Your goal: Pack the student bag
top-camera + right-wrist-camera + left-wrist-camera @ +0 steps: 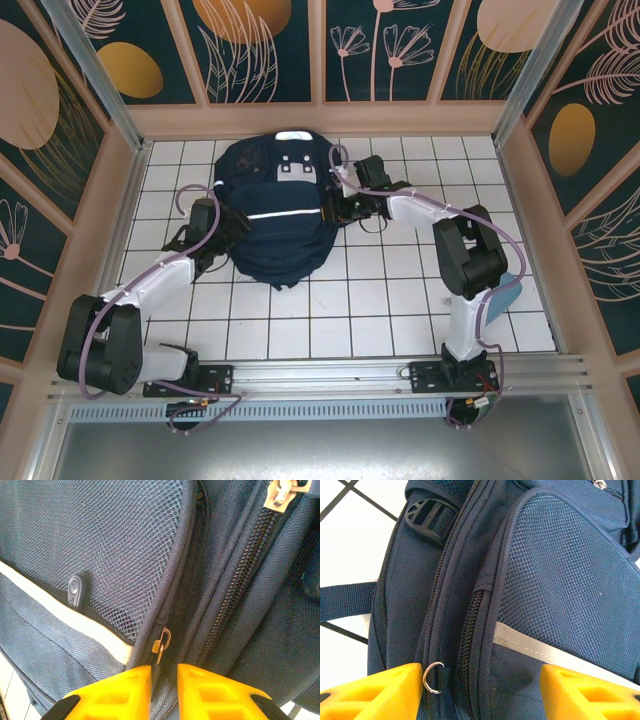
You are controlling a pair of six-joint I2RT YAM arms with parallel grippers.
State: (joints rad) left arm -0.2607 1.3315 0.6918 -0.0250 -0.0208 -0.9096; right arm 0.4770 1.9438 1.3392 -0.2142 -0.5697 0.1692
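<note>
- The student bag (275, 215) is laid flat on the white tiled counter (380, 300), towards its far middle, with both arms brought against its sides.
- The left end effector (480, 695) is held released, its yellow fingers (370, 692) spread wide across the bag's side panel, where a metal D-ring (434, 677) and a closed zip are seen between them.
- The right end effector (164, 690) is clenched on a narrow ridge of the bag's fabric beside the mesh pocket; a small zipper pull (161, 645) is seen at its fingertips.
- Whether that pull itself is pinched cannot be told.
</note>
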